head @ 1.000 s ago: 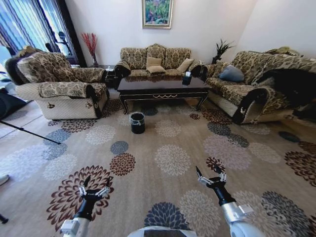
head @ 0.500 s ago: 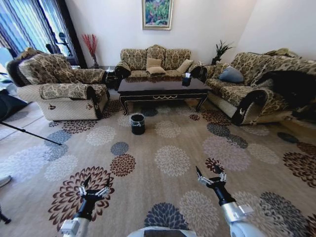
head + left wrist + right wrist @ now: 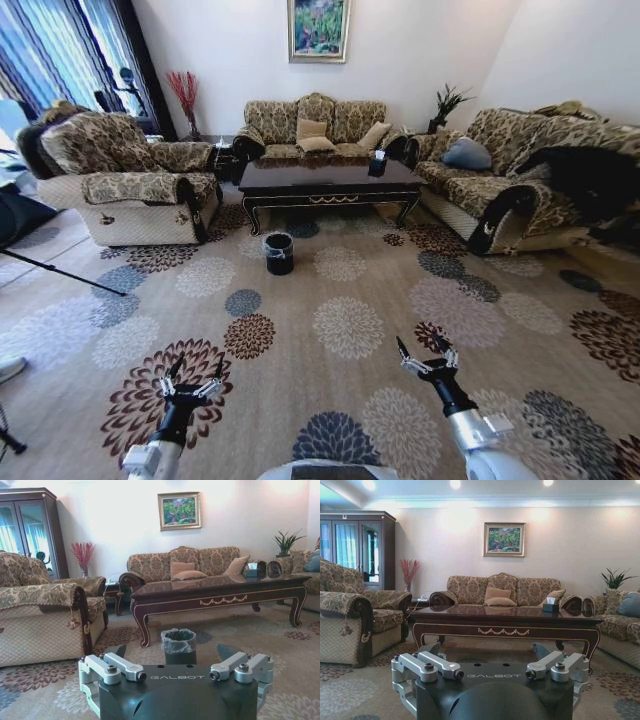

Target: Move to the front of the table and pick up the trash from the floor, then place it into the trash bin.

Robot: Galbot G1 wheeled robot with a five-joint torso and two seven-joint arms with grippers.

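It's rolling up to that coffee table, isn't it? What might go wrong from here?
The trash bin stands on the carpet just before the table, so the base might knock it over. Both the left gripper and right gripper are held out front, fingers open, and might catch the table's edge.

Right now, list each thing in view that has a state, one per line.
left gripper: open, empty, held well above the carpet
right gripper: open, empty, held well above the carpet
trash bin: upright, lined, on the carpet before the table
table: standing, a small box on top
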